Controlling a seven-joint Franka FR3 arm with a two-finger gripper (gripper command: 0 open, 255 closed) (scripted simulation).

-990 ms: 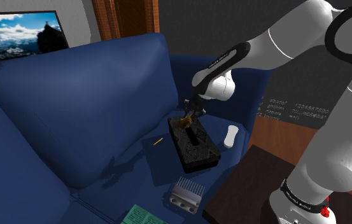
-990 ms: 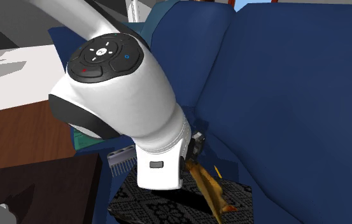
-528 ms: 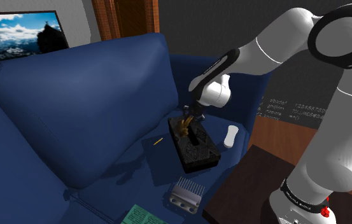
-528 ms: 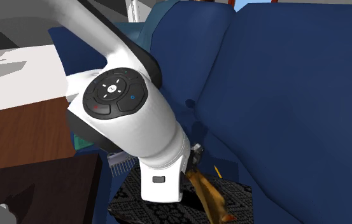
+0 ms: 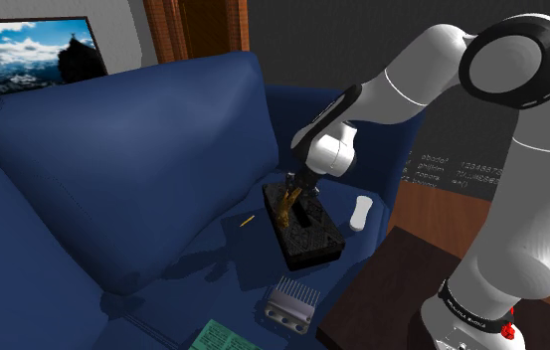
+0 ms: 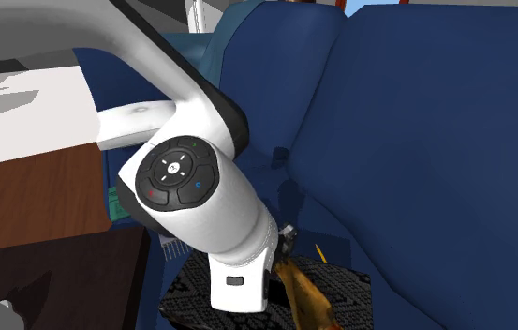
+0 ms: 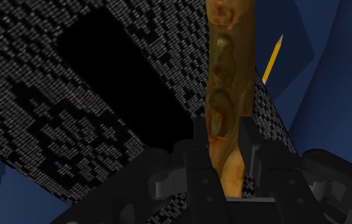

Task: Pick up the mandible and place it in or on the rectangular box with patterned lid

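The mandible (image 7: pixel 229 95) is a brown-yellow bone, clasped between the black fingers of my gripper (image 7: pixel 226 147), which is shut on it. It hangs from the gripper (image 5: pixel 295 188) down over the far end of the black rectangular box with the patterned lid (image 5: pixel 307 231), its lower end at or just above the lid; whether it touches I cannot tell. In the second exterior view the mandible (image 6: pixel 308 298) slants down from the white wrist over the patterned lid (image 6: pixel 200 291). The lid (image 7: pixel 60 127) has a dark slot beside the bone.
The box lies on a blue sofa seat (image 5: pixel 203 268), with the big back cushion (image 5: pixel 113 149) behind. A yellow pencil (image 5: pixel 248 220) lies beside the box, a white bottle (image 5: pixel 362 212) on its other side, a grey comb-like tool (image 5: pixel 289 303) in front. A dark wooden stand (image 5: pixel 382 298) fills the lower right.
The gripper has come down with the mandible towards the box lid, and the arm's elbow has swung lower. The bone now hangs closer to the lid.
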